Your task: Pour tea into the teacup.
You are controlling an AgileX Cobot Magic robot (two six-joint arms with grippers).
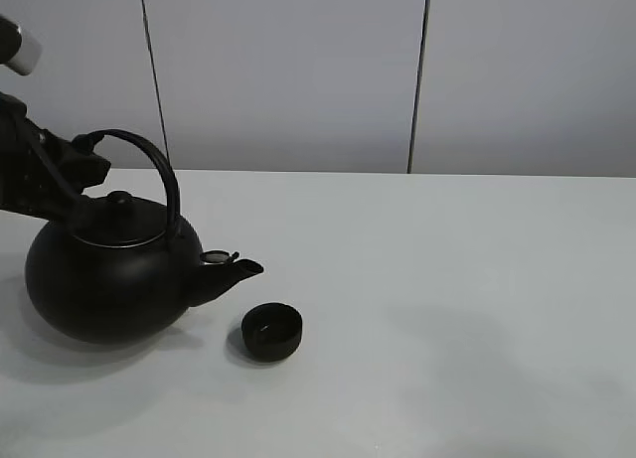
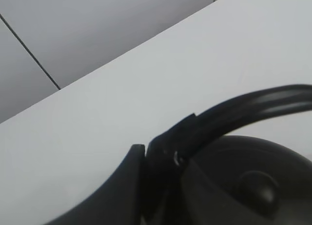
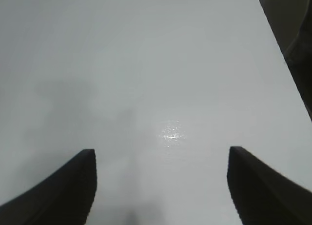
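The big black teapot (image 1: 104,279) stands at the table's left, its spout (image 1: 241,270) pointing at the teacup (image 1: 272,331), a small black bowl just in front of and right of the spout tip. My left gripper (image 1: 84,162) is shut on the teapot's arched handle (image 2: 253,105) near its rear end, seen close up in the left wrist view as the left gripper (image 2: 165,152) over the lid (image 2: 258,188). No tea is visible; the cup's inside looks dark. My right gripper (image 3: 162,151) hangs open over bare table, out of the exterior view.
The white table (image 1: 447,279) stretches to the right of the cup. A grey panelled wall (image 1: 298,71) stands behind its far edge. The table's side edge (image 3: 285,64) shows in the right wrist view.
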